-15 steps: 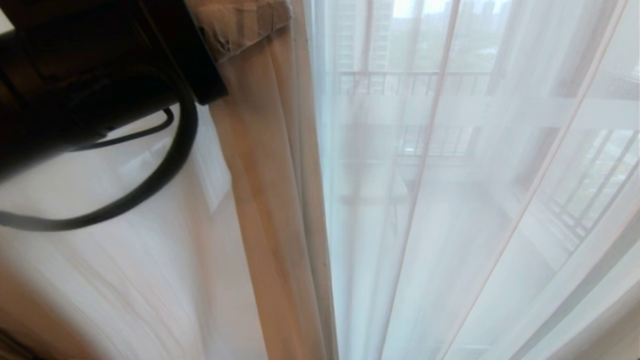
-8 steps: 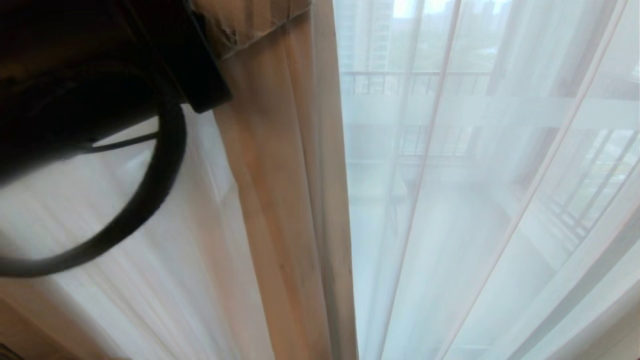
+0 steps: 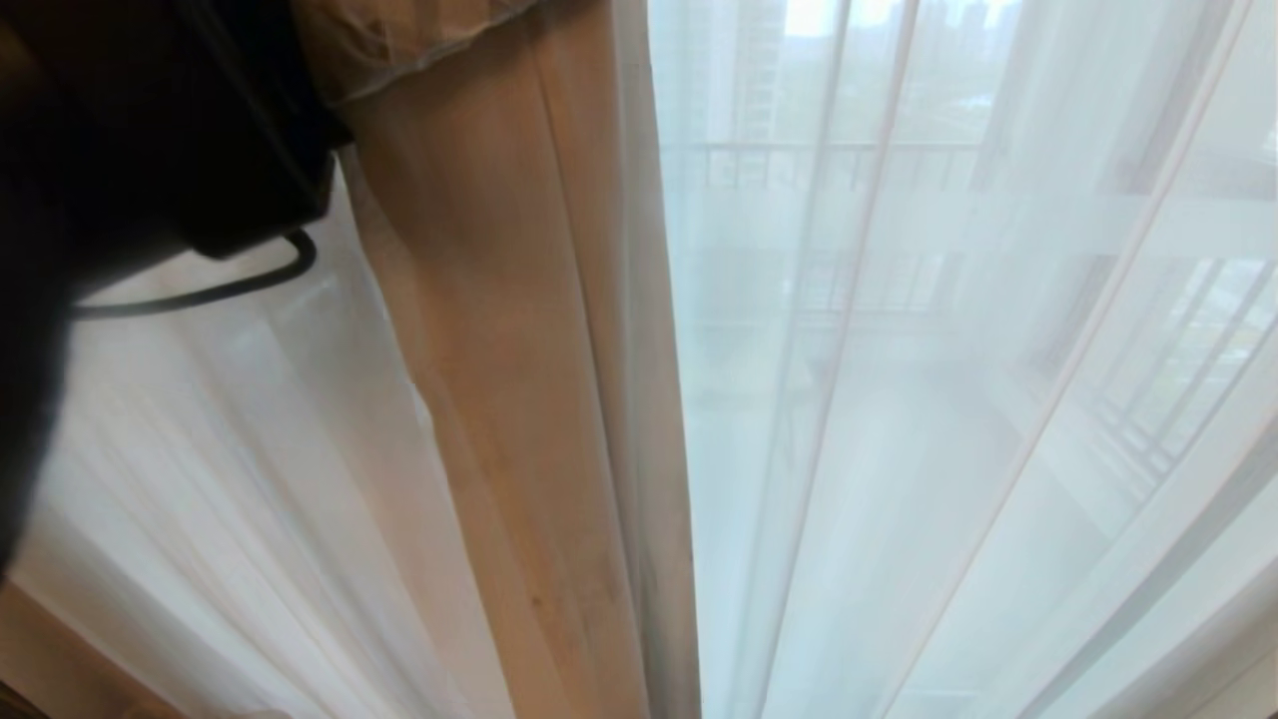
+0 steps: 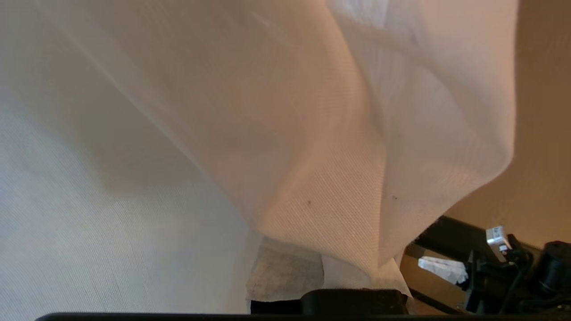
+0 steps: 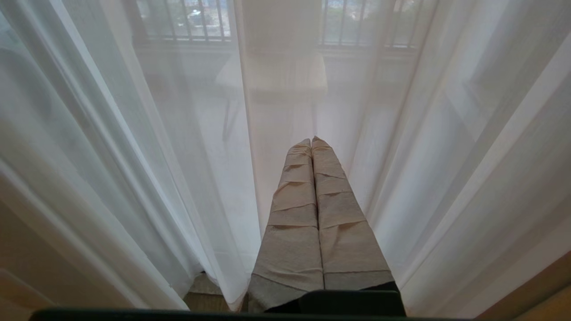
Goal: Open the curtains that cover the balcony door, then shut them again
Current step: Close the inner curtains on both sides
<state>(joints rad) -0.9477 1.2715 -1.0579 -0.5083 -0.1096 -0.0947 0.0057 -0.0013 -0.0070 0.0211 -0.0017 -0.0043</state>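
The curtains fill the head view: a beige fold (image 3: 519, 350) hangs down the middle, with white sheers (image 3: 949, 419) on either side. My left gripper (image 3: 419, 45) is at the top left, shut on the curtains. In the left wrist view the cloth (image 4: 321, 178) drapes over it and gathers at the jaws, and only one taped finger (image 4: 285, 276) shows. My right gripper (image 5: 312, 141) is shut on nothing, its taped fingers pressed together and pointing at the sheers (image 5: 134, 156). Through the sheers, the balcony door shows faintly as a frosted strip (image 3: 998, 215).
A black cable (image 3: 250, 285) loops under my left arm (image 3: 120, 130). A balcony railing (image 3: 829, 160) and a table (image 5: 272, 76) show dimly beyond the sheers. Wooden floor (image 5: 209, 301) shows under the hem. Dark robot parts (image 4: 513, 263) lie beside the cloth.
My left arm has swung left and upward, so the big cable loop has left the view. The beige fold it holds has widened and now slants toward the top left.
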